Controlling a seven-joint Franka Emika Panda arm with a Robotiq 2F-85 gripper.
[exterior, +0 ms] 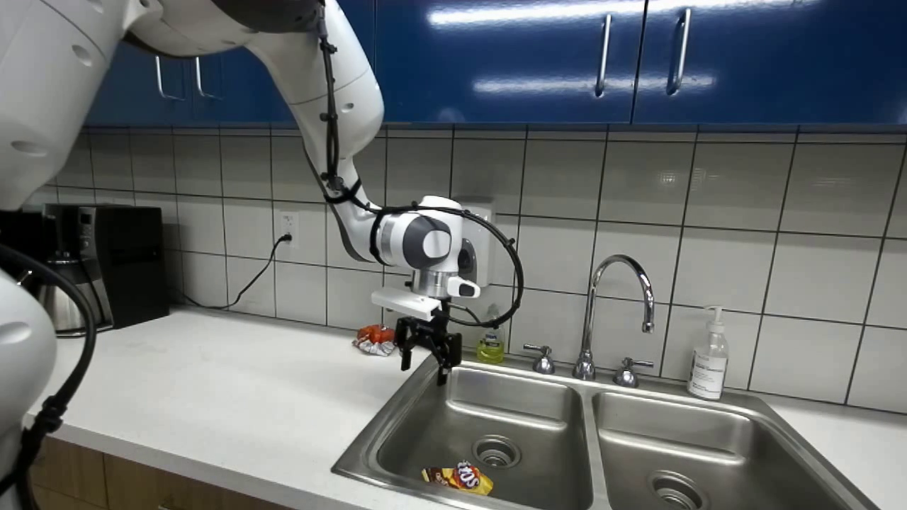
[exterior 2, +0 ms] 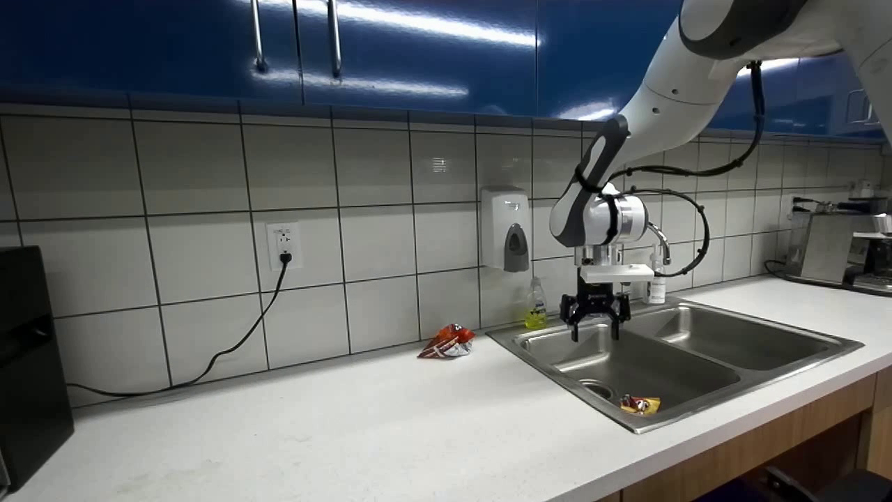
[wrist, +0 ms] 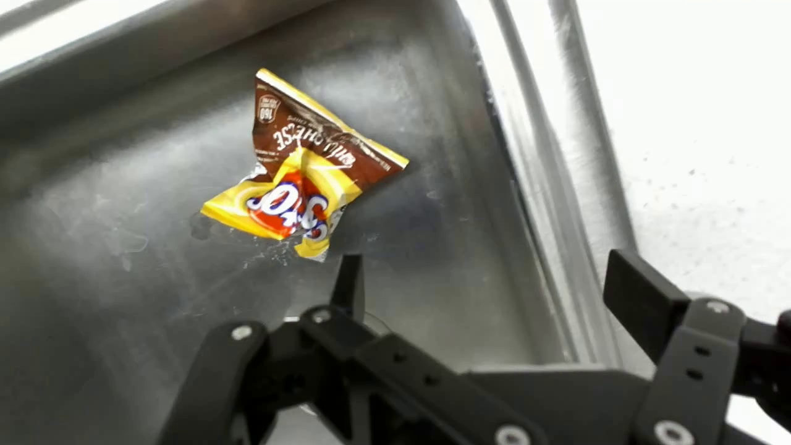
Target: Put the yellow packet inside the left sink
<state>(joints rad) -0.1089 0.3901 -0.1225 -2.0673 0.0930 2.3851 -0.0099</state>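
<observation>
1. As I look in from afar, the gripper [exterior: 424, 369] hangs above the left sink [exterior: 535, 428], toward its left edge, in both exterior views.
2. My fingers [wrist: 646, 303] stand wide apart; in the wrist view, one shows over the left sink and one against its left rim and the white countertop [exterior: 234, 397].
3. The yellow-and-brown chili cheese packet [wrist: 309, 161] lies crumpled on the floor of the left sink, near its front-left corner and the round drain [exterior: 496, 451], well below my fingers.
4. Near the countertop's back edge, left of the sink's back-left corner, I find a crumpled red snack bag [exterior 2: 447, 341] by the tiled wall [exterior 2: 376, 244].
5. Along the back edge of the double sink [exterior: 595, 446] stand a dish soap bottle [exterior: 490, 350], a gooseneck faucet [exterior: 589, 312] and a clear pump bottle [exterior: 708, 365].
6. Toward the countertop's left end, I see a black appliance [exterior: 131, 262] with a steel carafe [exterior: 67, 297] beside it.
</observation>
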